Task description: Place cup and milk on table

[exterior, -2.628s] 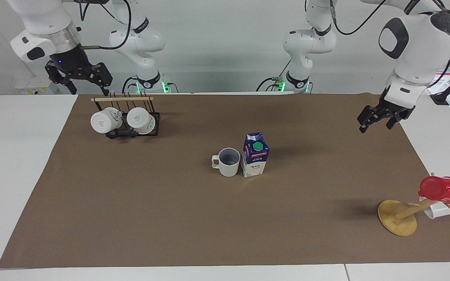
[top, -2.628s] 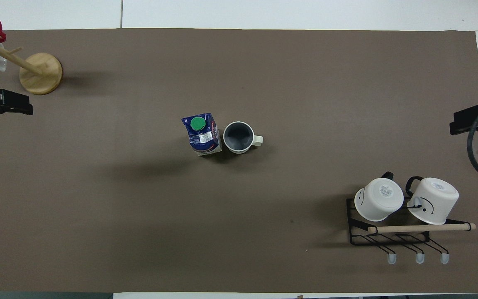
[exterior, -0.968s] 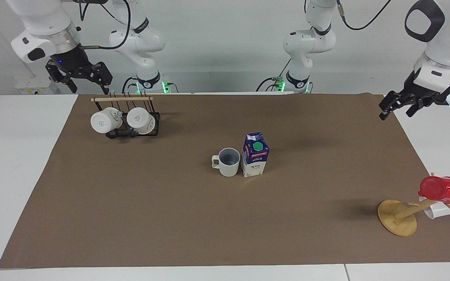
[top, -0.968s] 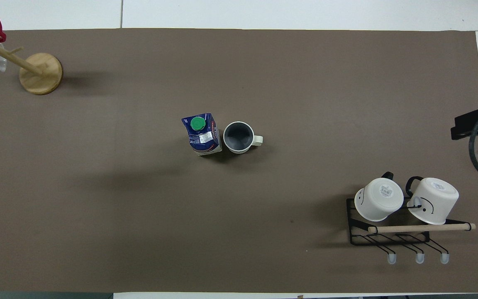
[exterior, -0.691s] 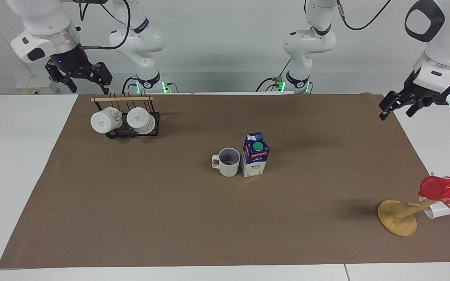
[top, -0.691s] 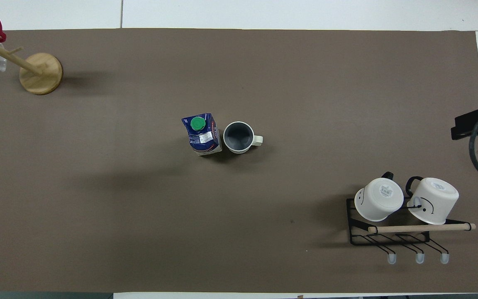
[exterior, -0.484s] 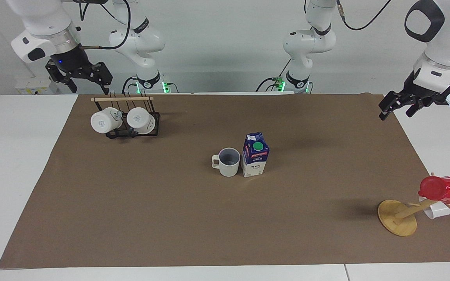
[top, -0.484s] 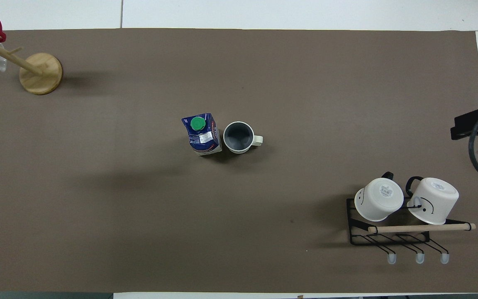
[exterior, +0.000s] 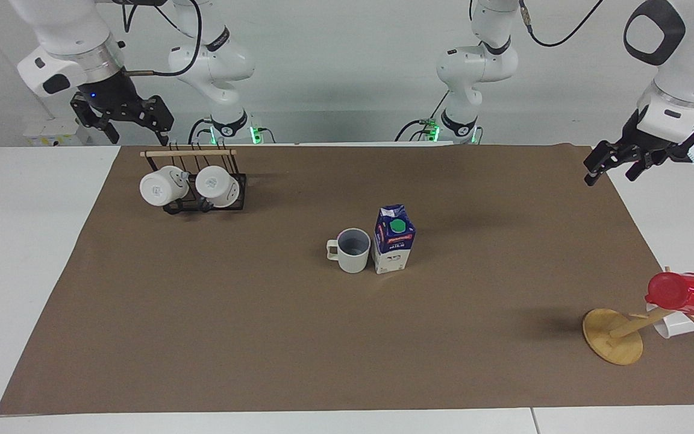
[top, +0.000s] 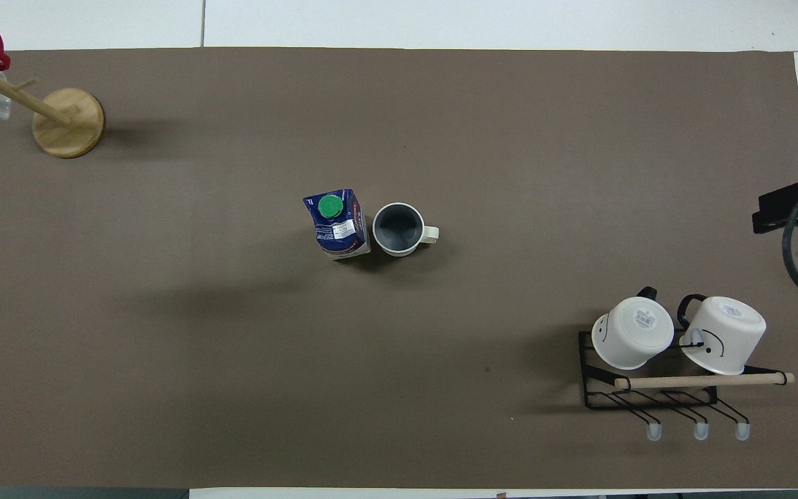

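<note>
The cup [exterior: 352, 250] stands upright on the brown paper [exterior: 262, 337] of the table [exterior: 21, 241], near its middle, handle toward the right arm's end. The milk [exterior: 393, 239] stands upright right beside it, toward the left arm's end. They also show in the overhead view, cup [top: 399, 229] and milk [top: 336, 224]. My left gripper [exterior: 610, 176] is open and empty, up over the paper's edge at the left arm's end. My right gripper [exterior: 133, 125] is open and empty, up beside the mug rack. Neither touches anything.
A black wire rack [exterior: 205, 202] with two white mugs [exterior: 163, 187] stands near the robots at the right arm's end. A wooden mug tree [exterior: 613, 336] with a red cup [exterior: 681, 293] and a white mug stands at the left arm's end, farther from the robots.
Since 2.6 s ago my left gripper rose and drew back toward the left arm's end of the table. In the last second nothing moved. The cup and the milk have stayed put.
</note>
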Robot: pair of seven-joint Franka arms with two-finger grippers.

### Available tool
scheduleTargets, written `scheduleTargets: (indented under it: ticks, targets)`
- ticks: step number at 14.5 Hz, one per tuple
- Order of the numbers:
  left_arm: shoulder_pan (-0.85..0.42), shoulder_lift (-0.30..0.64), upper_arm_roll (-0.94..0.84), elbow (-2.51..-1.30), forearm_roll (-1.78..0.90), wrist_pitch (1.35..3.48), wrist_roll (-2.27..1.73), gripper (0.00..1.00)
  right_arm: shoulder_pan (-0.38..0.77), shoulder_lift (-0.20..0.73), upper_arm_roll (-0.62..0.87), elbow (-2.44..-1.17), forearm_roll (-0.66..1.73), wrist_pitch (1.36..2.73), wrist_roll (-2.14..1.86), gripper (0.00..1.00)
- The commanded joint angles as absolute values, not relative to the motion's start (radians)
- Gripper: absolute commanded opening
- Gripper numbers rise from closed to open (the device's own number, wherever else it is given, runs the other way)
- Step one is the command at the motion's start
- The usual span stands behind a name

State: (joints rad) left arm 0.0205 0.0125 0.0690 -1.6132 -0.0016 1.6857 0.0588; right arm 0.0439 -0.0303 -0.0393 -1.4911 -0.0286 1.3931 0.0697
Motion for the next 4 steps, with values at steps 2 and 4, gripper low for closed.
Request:
scheduleTargets:
  ticks: [2,4]
  targets:
    - [0.029,0.006,0.061,-1.618,-0.014,1.677,0.075,1.0,0.028,-0.041,-0.035,-1.494,-0.025,1.387,0.069,1.0]
    - [0.025,0.005,0.061,-1.618,-0.014,1.678,0.075,1.0,0.028,-0.043,-0.037,-1.496,-0.021,1.388,0.071,1.0]
